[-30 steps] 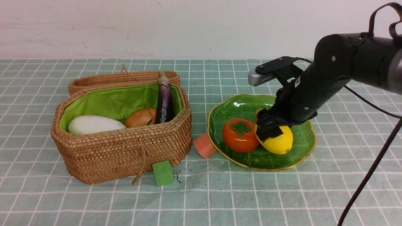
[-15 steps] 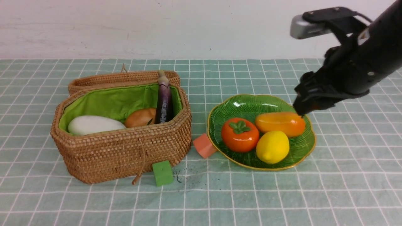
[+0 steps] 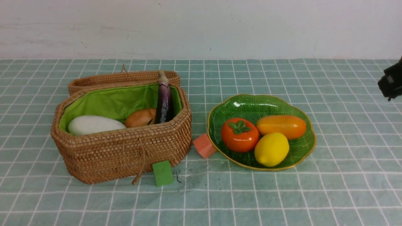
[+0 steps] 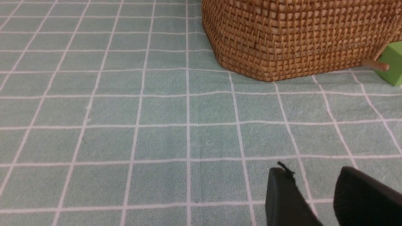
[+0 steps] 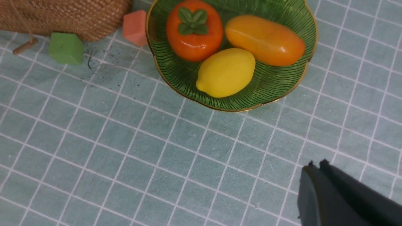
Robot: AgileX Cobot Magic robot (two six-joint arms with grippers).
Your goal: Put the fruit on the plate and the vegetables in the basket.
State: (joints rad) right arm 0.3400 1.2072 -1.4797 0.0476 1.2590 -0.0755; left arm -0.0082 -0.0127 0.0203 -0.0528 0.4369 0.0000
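Note:
On the green plate (image 3: 245, 102) lie the fruit: a persimmon (image 3: 240, 135), a mango (image 3: 281, 126) and a lemon (image 3: 271, 149). The wicker basket (image 3: 122, 153) holds the vegetables that show: a white oval (image 3: 94, 124), a purple eggplant (image 3: 164, 100) and a brown lump (image 3: 140, 117). My right gripper (image 5: 315, 165) is shut and empty, hanging over bare cloth, apart from the plate (image 5: 282, 89). Only a dark tip of that arm (image 3: 390, 84) shows at the front view's right edge. My left gripper (image 4: 314, 175) stands open, empty, low over the cloth, short of the basket (image 4: 298, 37).
A salmon cube (image 3: 204, 146) sits against the plate's left rim. A green cube (image 3: 162, 173) lies by the basket's cord tie at its front. The basket's lid (image 3: 103, 80) leans behind it. Checked green cloth covers the table.
The right gripper let go of the lemon on the plate, rose and pulled back to the right edge of the front view, and its jaws closed. The lemon settled beside the persimmon.

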